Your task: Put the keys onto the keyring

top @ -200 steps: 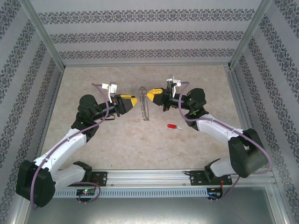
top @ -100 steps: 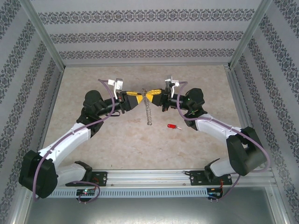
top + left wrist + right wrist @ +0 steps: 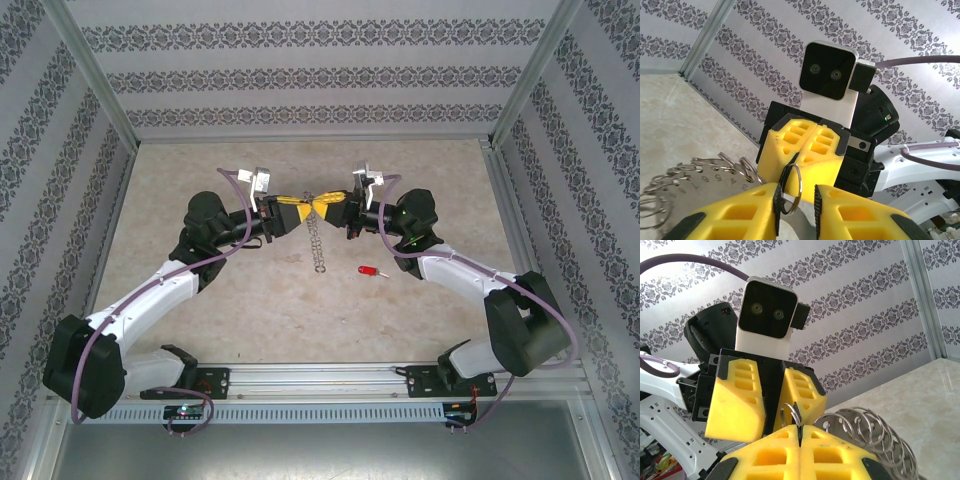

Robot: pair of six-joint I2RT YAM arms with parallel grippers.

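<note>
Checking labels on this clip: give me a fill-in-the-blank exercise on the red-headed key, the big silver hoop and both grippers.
The tiny key with the red plastic head lies alone on the ___.
The right gripper is ___ on the large silver metal hoop fringed with small rings, which hangs from it.
The left gripper has its jaws ___ around part of that hoop's fringe.
Missing words: table; shut; open.
</note>
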